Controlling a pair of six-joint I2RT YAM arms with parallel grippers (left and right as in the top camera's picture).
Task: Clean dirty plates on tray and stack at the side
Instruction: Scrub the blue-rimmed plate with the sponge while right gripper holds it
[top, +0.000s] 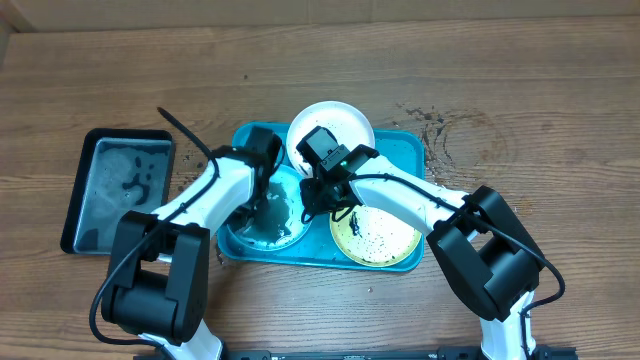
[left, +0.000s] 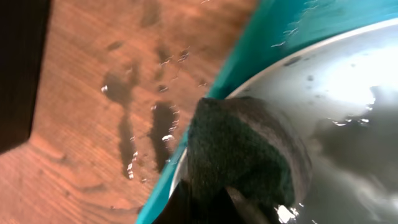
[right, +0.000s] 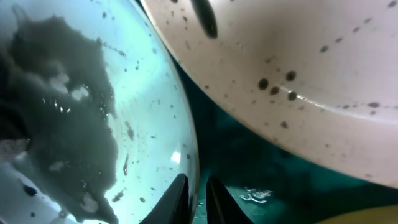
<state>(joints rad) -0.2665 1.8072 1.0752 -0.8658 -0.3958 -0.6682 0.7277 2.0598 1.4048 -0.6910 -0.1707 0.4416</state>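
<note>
Wooden table (top: 520, 60) from overhead: the turquoise tray (top: 405, 140) sits mid-table with the white plate (top: 335, 120) at its far edge, the light-blue plate (top: 275, 225) near left and the speckled yellow-green plate (top: 380, 235) near right; a black tray (top: 105, 215) lies to the left. From my left wrist, my left gripper (left: 205, 205) is clenched on a dark green sponge (left: 239, 149) pressed to the light-blue plate's wet inside by its rim. From my right wrist, my right gripper (right: 196, 199) pinches that plate's rim, with the white plate just to the right.
</note>
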